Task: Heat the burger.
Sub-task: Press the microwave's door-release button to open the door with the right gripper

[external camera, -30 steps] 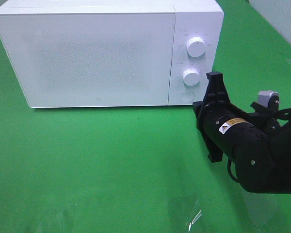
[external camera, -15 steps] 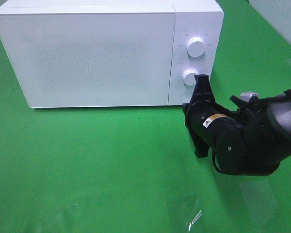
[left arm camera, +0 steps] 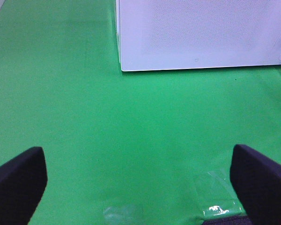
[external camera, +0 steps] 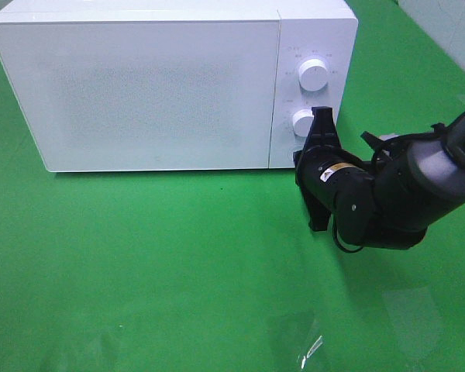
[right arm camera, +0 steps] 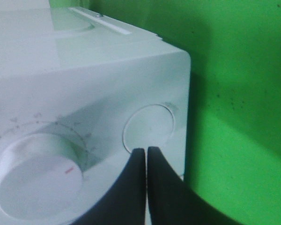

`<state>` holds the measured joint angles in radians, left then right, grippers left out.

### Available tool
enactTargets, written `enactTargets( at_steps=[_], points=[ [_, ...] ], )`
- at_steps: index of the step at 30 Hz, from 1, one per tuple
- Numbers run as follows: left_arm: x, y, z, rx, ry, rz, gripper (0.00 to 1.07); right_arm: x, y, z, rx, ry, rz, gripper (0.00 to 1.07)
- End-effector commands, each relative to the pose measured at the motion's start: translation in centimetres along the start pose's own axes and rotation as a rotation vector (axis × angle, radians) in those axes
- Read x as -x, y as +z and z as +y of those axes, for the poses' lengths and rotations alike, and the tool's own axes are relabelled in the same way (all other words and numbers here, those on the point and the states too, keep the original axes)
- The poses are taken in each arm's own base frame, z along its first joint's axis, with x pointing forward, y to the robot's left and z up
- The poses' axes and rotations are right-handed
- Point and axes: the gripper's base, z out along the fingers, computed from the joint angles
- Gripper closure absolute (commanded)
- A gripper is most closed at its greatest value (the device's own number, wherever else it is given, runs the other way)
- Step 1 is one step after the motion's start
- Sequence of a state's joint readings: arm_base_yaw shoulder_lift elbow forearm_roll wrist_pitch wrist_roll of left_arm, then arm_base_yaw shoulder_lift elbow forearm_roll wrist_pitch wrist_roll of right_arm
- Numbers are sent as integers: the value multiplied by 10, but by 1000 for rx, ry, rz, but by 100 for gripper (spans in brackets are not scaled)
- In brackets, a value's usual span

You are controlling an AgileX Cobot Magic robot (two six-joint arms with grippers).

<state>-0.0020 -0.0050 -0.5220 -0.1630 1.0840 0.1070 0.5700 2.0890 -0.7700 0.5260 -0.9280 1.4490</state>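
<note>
The boxy white microwave (external camera: 155, 85) stands shut, panel markings illegible. The black right gripper (right arm camera: 146, 152), fingers together, sits at its round white button (right arm camera: 147, 126); the black left gripper (left arm camera: 139, 180) is spread wide.

High up, I am looking down on the microwave (external camera: 139, 93); my left wrist is viewing its door (left arm camera: 201, 33) from afar, my right is nosing its button (right arm camera: 148, 129).

The boxy white microwave oven (external camera: 155, 85) has a door covered in tiny grey dots. Its two round white plastic knobs (external camera: 313, 75) match it. The lower knob (right arm camera: 37, 178) has a small red line. The flat cloth tabletop (external camera: 139, 263) is bright green all over. The right hand (right arm camera: 146, 154) and the left hand (left arm camera: 136, 157) are black. A little yellow and white sticker (external camera: 341, 167) shows on the black right arm (external camera: 403, 186).
</note>
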Motion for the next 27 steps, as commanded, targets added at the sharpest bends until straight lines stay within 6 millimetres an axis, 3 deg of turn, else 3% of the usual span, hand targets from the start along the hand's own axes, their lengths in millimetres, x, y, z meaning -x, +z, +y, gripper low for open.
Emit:
enactTargets(
  at_steps=[1, 15, 27],
  points=[
    [-1, -2, -1, 1, 1, -24, 8, 5, 9, 6, 15, -5, -14, 107],
    [-1, -2, -1, 1, 1, -24, 8, 3, 24, 0, 11, 8, -26, 107],
    [-1, -2, -1, 1, 1, -24, 8, 5, 25, 17, 170, -16, -61, 107]
  ],
)
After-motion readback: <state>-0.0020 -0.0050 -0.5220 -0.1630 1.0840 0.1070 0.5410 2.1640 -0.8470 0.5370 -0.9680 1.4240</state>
